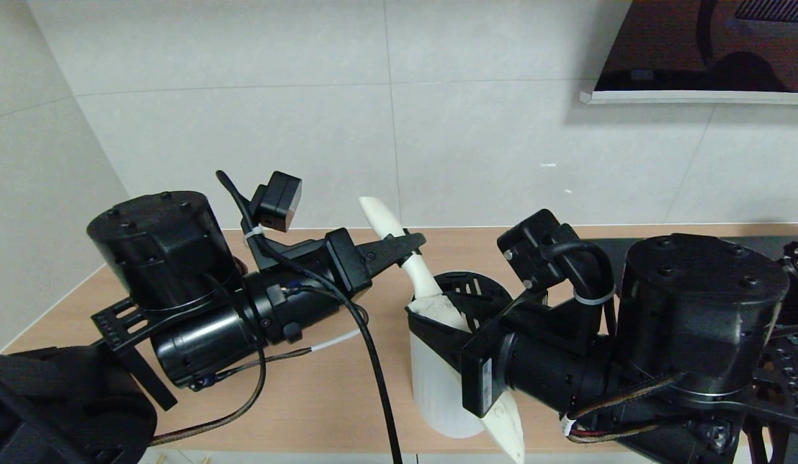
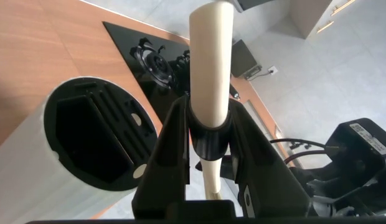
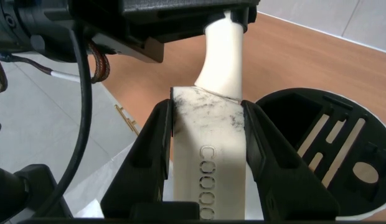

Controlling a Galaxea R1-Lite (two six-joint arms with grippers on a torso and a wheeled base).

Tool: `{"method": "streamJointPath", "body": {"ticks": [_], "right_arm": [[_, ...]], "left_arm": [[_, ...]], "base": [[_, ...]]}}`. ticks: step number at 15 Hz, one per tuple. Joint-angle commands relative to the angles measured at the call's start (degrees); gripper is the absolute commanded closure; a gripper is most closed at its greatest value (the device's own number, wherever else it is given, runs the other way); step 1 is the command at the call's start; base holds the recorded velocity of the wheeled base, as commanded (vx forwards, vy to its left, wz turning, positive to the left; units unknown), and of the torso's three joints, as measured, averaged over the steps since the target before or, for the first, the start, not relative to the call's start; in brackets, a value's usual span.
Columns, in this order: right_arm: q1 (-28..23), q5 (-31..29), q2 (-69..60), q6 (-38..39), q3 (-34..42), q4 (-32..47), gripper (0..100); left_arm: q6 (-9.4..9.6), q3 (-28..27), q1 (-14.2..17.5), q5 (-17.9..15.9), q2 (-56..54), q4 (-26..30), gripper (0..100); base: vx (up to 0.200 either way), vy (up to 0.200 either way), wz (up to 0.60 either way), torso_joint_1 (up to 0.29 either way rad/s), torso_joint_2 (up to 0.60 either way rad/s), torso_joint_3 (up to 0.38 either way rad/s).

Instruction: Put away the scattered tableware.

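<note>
1. Knife (image 1: 422,274), cream-coloured, slants across the front of the scene. Its broad blade end hangs lowest and closest, in front of the holder's white wall.
2. Right fingers (image 3: 152,143) are clamped on the edges of the blade, one on each side. The blade carries dark smudges at that spot.
3. Utensil holder (image 1: 437,386), white, stands upright on the desk (image 1: 321,380) just behind that grip, with a black slotted insert in its mouth. The knife sits in none of the slots; whether it touches the rim is hard to tell.
4. Left fingers (image 2: 171,143) are closed round the narrow handle, farther up than the right grip. The handle's rounded tip sticks out above them.
5. Black hob (image 1: 608,248) lies on the desk to the right, beyond the holder.
6. Pale tiled wall (image 1: 373,96) backs the desk, with a dark panel (image 1: 695,51) high on the right.
</note>
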Motion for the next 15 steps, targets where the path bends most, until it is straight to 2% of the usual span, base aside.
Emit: {"method": "streamJointPath", "body": {"ticks": [1, 4, 5, 7, 8, 10, 13, 15], "right_arm": [[0.0, 0.0, -0.1, 0.0, 0.0, 0.0, 100], [0.0, -0.1, 0.0, 0.0, 0.0, 0.0, 100], [0.0, -0.1, -0.1, 0.0, 0.0, 0.0, 0], [0.0, -0.1, -0.2, 0.1, 0.0, 0.0, 0], [0.0, -0.1, -0.2, 0.1, 0.0, 0.0, 0], [-0.1, -0.1, -0.6, 0.1, 0.0, 0.0, 0], [-1.7, -0.1, -3.2, 0.0, -0.3, 0.0, 0], [-4.3, -0.2, -5.3, 0.0, -1.1, 0.0, 0]], "left_arm": [[-0.09, -0.1, 0.0, 0.0, -0.2, 0.0, 100], [-0.18, -0.2, 0.0, 0.0, -0.2, 0.0, 100], [-0.18, -0.2, 0.0, 0.1, -0.2, 0.0, 100], [-0.8, -0.5, 0.0, 0.1, -0.6, -0.2, 100], [-1.94, -1.0, 0.0, 0.3, -0.6, -0.4, 100], [-3.08, -2.2, 0.0, 2.3, -0.5, -0.4, 100], [-2.99, -3.2, 0.2, 3.6, -0.6, -0.3, 100], [-2.55, -5.4, 1.8, 6.7, -0.7, 0.8, 100]], "base": [[0.0, 0.0, 0.0, 0.0, 0.0, 0.0], [0.0, 0.0, 0.0, 0.0, 0.0, 0.0], [0.0, 0.0, 0.0, 0.0, 0.0, 0.0], [0.0, 0.0, 0.0, 0.0, 0.0, 0.0], [0.0, 0.0, 0.0, 0.0, 0.0, 0.0], [0.0, 0.0, 0.0, 0.0, 0.0, 0.0], [0.0, 0.0, 0.0, 0.0, 0.0, 0.0], [0.0, 0.0, 0.0, 0.0, 0.0, 0.0]]}}
